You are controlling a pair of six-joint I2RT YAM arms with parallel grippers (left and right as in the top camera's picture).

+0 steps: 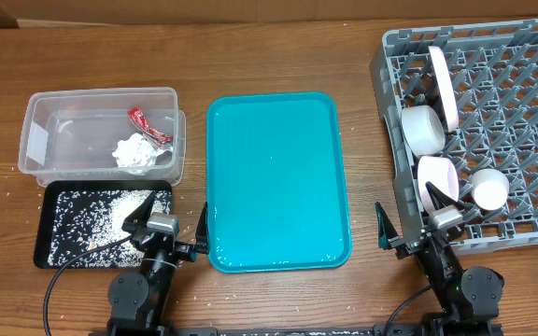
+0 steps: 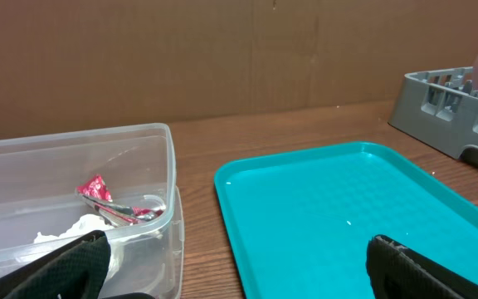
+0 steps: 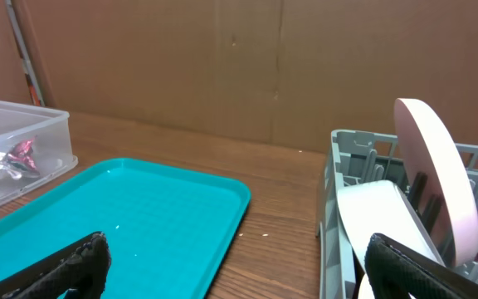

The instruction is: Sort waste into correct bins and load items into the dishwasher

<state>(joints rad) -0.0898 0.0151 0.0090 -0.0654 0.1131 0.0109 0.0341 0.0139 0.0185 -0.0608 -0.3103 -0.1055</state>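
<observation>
The clear tub [image 1: 35, 140] holds the red wrapper [image 1: 148, 126] and the white tissue wad [image 1: 134, 152]; both also show in the left wrist view, the wrapper [image 2: 98, 191] above the tissue [image 2: 69, 231]. The black tray [image 1: 49, 201] holds rice grains [image 1: 92, 219]. The grey dish rack [image 1: 521, 121] holds a large plate [image 1: 443, 84], a bowl [image 1: 422, 129], a second bowl [image 1: 434, 180] and a cup [image 1: 489, 190]. The chopsticks are out of view. My left gripper [image 1: 168, 224] is open and empty at the front. My right gripper [image 1: 417, 224] is open and empty by the rack's front corner.
A teal serving tray [image 1: 274, 182] lies in the middle between the tub and the rack. Loose rice grains lie on the wooden table near the front edge. A cardboard wall stands behind the table.
</observation>
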